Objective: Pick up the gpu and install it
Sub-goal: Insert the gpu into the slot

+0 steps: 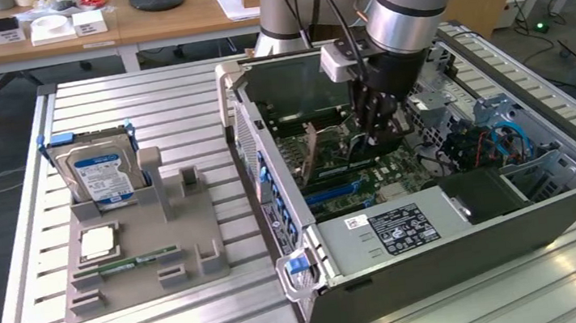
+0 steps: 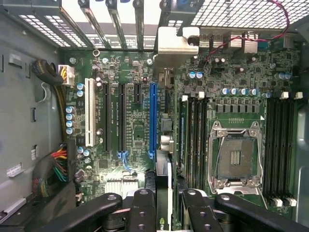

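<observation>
Black fingers (image 2: 143,208) of the gripper (image 2: 167,209) pinch the gpu (image 2: 164,176) inside the open computer case (image 1: 470,230).
Between the jaws the card stands on its edge, and the jaws are closed on its two faces. It runs away from the jaws to its silver bracket (image 2: 176,41), near the slotted wall of the case. Just beside the card, on one side of the jaws, lies the long blue slot (image 2: 152,121); whether the card touches the motherboard (image 2: 135,135) I cannot tell. On the other side of the jaws sits the processor socket (image 2: 236,157). Well apart from the jaws, outside the case, a hard drive (image 1: 103,176) stands in a grey holder (image 1: 169,264) on the metal table (image 1: 129,106).
</observation>
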